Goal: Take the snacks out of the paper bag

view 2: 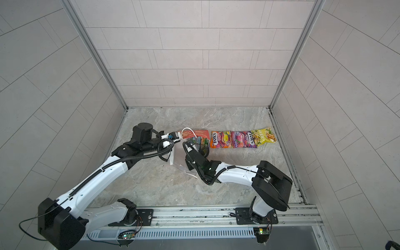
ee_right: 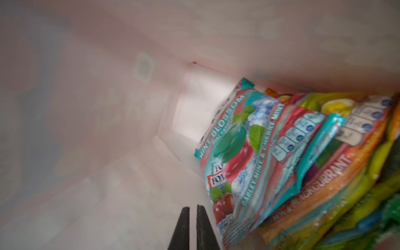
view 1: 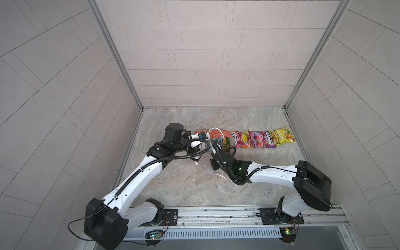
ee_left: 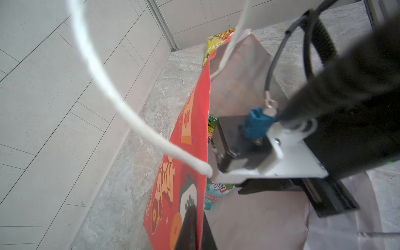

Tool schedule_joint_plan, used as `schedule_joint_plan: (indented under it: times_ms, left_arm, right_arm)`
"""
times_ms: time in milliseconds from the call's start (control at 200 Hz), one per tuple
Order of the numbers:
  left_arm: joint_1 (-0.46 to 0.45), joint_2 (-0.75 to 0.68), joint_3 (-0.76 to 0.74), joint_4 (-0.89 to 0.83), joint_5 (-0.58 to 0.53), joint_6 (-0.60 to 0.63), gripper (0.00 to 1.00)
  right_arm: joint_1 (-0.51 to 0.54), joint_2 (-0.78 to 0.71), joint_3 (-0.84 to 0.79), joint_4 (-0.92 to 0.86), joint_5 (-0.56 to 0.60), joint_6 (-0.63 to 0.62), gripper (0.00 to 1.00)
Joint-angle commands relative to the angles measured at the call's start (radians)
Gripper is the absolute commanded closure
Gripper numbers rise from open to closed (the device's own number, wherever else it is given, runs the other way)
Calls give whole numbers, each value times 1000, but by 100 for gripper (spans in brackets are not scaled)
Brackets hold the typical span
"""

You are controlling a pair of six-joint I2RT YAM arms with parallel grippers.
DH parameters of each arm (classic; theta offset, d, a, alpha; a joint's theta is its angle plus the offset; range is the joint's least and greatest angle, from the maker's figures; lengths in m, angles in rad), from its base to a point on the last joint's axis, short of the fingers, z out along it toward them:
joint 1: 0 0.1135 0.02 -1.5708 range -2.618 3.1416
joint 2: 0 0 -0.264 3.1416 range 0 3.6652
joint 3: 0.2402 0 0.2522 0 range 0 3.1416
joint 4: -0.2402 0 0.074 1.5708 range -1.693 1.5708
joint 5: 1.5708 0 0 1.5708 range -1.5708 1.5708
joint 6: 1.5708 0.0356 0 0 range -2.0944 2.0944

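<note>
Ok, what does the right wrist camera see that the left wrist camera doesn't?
Only right wrist: the paper bag's bottom. Only left wrist: the bag's red outside, white cord handle, yellow-green packet outside, left gripper pinching the bag's wall. Both: the white inside, teal packet and the right gripper, shut, empty.

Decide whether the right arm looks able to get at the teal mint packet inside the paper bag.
Probably yes. The right end effector is inside the paper bag, with the teal mint packet just beside it and nothing between. The left end effector pinches the bag's wall, holding the mouth open.
</note>
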Motion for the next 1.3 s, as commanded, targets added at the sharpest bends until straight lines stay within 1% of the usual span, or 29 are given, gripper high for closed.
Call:
schedule_joint_plan:
  times_ms: [0, 155, 210, 260, 340, 380, 505, 585, 801, 876, 961, 1016, 1181, 1231, 1296]
  left_arm:
    - [-10, -7, 30, -4, 42, 6, 100]
    - [-10, 0, 30, 0, 53, 10, 100]
    - [-9, 7, 29, 3, 53, 10, 100]
    - [-11, 16, 30, 10, 53, 7, 100]
    - [-15, 30, 32, 19, 61, 3, 100]
    - [-17, 37, 36, 20, 64, 4, 100]
    - [-19, 57, 44, 22, 72, 3, 100]
    - [-19, 62, 45, 21, 68, 5, 100]
    - [-20, 58, 46, 27, 79, 3, 100]
    - [-20, 57, 44, 27, 75, 3, 100]
    - [-20, 56, 43, 35, 73, 0, 100]
    - [-20, 55, 40, 37, 73, -1, 100]
    - [-20, 51, 32, 51, 68, -6, 100]
    - [-20, 50, 32, 51, 64, -6, 100]
    - [-20, 51, 28, 55, 63, -6, 100]
  right_arm:
    - [-47, 23, 22, -16, 39, 56, 88]
    - [-101, 72, 51, -1, 65, 37, 85]
    - [-122, 90, 53, 27, 61, 27, 82]
    - [-135, 103, 60, 44, 60, 22, 77]
    - [-147, 116, 79, 54, 56, 22, 66]
    - [-147, 120, 90, 56, 58, 19, 61]
    - [-151, 158, 128, 49, 77, 46, 52]
    - [-153, 194, 161, 15, 105, 73, 49]
    - [-177, 291, 203, 10, 105, 135, 46]
    - [-183, 305, 206, 13, 104, 149, 45]
    - [-183, 311, 196, 47, 84, 144, 46]
    - [-185, 320, 196, 71, 51, 132, 49]
    - [-185, 331, 185, 128, -26, 112, 78]
    - [-185, 323, 178, 143, -52, 107, 83]
    - [-185, 305, 162, 185, -111, 91, 85]
